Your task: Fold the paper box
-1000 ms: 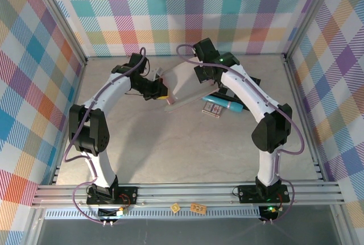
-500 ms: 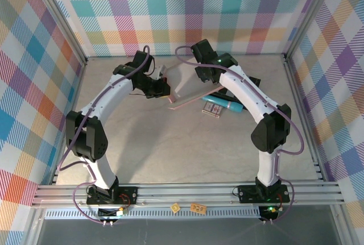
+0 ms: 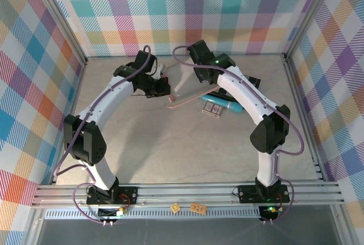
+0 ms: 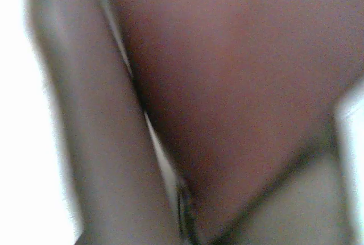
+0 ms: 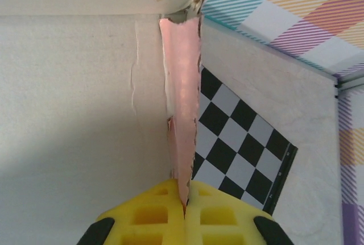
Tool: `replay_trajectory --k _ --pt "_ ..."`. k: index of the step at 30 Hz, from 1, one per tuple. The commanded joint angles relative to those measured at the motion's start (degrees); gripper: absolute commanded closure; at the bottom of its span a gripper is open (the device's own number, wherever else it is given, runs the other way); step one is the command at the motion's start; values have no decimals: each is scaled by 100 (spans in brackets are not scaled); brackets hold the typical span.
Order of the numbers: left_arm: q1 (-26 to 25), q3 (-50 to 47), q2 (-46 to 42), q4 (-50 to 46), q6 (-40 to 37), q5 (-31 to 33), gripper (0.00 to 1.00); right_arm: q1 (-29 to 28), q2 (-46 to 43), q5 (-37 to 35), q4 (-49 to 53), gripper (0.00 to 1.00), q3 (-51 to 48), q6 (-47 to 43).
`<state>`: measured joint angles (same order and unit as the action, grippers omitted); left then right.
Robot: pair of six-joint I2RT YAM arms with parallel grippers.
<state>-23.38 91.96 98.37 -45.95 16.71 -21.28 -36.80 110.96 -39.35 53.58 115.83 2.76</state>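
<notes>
Enclosing a pale tabletop (image 3: 187,142) — plaid walls (image 3: 227,6), aluminium rails (image 3: 187,194) — paper box (image 3: 185,88) far-centre

No legible txt anywhere: print on card pack (image 3: 212,108) too small, orange tags (image 3: 197,206) below front rail unreadable.

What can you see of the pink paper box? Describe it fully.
The paper box is thin dusty-pink cardboard, paler inside, a part-folded sheet with creases and rough edges. It is held tilted above the table. The right gripper pinches one flap; the left gripper appears to hold its left edge.
</notes>
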Motion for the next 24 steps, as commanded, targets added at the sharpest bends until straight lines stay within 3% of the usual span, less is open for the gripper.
replay_trajectory --k 1,4,6,17,24 --pt "-211 -124 -398 225 268 379 100 -37 -76 -516 48 100 124 243" --pt "-255 -227 -474 276 251 405 100 -12 -178 1 100 100 257 235" --pt "-252 -270 -503 256 234 453 100 27 -180 272 249 89 464 283" --pt "-255 -224 -449 166 193 414 100 503 -16 1499 1041 54 1553 671" --pt "-263 -144 -415 114 186 445 100 530 58 1554 1183 54 1598 699"
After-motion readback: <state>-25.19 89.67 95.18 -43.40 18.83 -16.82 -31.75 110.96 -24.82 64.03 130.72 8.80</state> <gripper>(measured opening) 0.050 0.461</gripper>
